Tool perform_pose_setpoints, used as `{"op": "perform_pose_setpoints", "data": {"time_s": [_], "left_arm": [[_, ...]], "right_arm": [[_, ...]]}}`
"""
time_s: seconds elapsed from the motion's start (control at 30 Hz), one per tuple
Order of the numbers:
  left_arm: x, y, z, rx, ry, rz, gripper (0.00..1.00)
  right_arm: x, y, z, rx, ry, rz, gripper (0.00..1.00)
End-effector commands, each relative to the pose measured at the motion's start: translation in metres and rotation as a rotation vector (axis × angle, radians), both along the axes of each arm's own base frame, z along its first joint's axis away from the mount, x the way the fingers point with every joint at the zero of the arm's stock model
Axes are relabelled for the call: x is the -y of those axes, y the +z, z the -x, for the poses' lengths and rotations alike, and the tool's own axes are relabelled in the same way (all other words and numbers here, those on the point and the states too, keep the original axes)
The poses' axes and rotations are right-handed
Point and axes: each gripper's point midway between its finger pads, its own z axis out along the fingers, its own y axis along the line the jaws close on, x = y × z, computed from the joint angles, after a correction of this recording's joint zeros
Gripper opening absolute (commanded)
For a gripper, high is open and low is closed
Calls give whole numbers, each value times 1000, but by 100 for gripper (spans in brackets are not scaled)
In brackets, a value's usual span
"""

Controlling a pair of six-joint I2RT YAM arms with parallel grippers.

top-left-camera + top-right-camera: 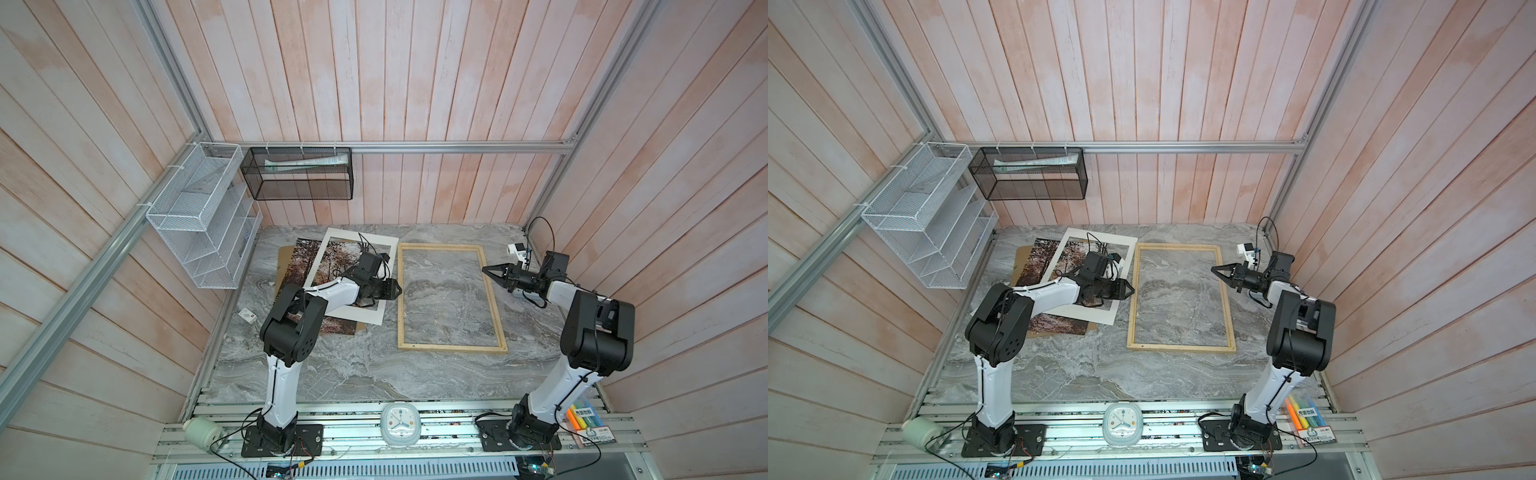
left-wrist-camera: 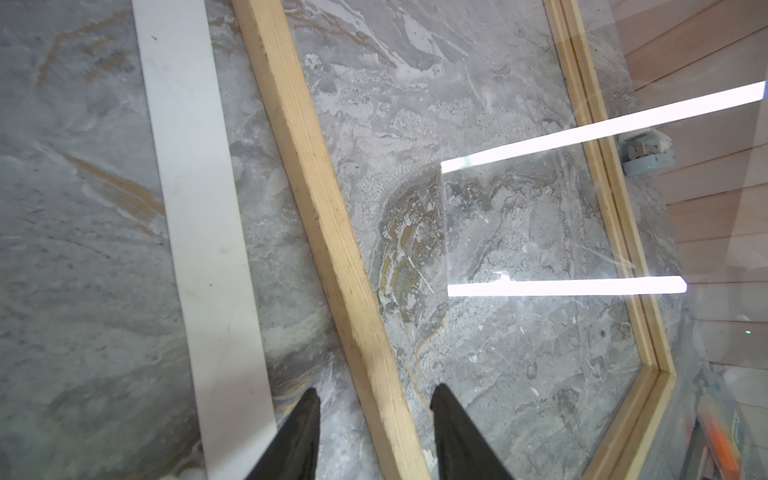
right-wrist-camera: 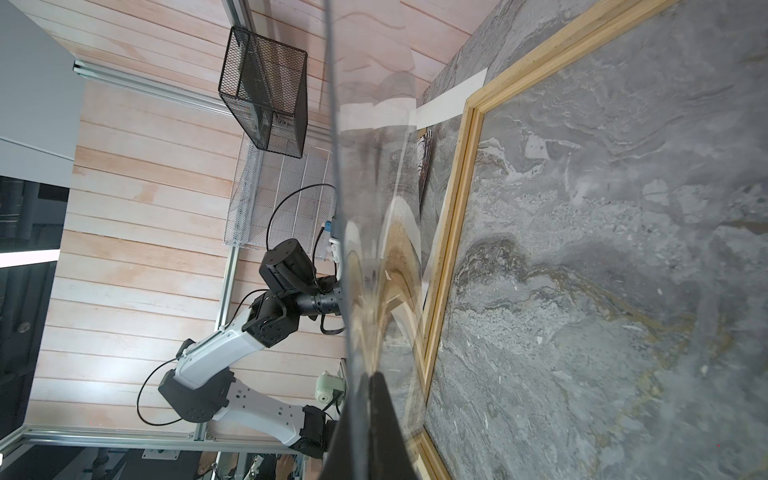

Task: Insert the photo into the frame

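The photo (image 1: 302, 259), an autumn forest print, lies at the back left on a brown board (image 1: 284, 259), mostly under a white mat (image 1: 360, 315). To their right the pale wood frame (image 1: 451, 348) lies flat on the marble, also seen in a top view (image 1: 1181, 347). My left gripper (image 1: 397, 289) hovers low at the frame's left strip (image 2: 324, 216). It is open, with its fingertips (image 2: 309, 401) either side of the strip and apart from it. My right gripper (image 3: 368, 382) is shut on a clear sheet (image 3: 345, 208), held roughly level over the frame's right side (image 1: 486, 270).
A white wire rack (image 1: 199, 220) and a black mesh basket (image 1: 299, 174) hang on the back-left walls. A small white item (image 1: 248, 316) lies at the table's left edge. A clock (image 1: 400, 424) and a box of markers (image 1: 586, 419) sit on the front rail.
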Motion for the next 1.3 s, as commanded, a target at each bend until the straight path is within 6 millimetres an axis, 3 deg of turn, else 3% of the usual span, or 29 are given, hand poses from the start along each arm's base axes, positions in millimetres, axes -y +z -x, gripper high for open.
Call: {"op": "perform_pose_setpoints", "data": {"time_s": [0.0,0.23,1.27], "left_arm": [[0,24,-3,66,9,13,46],[-4,28,-5,80,15,4,46],[-5,24,-4,69,11,1,46]], "right_arm": [[-6,27,5,76,31,0,0],[-7,35,8,89,28,6,0],[-12,-1,19,25,22,18,0]]}}
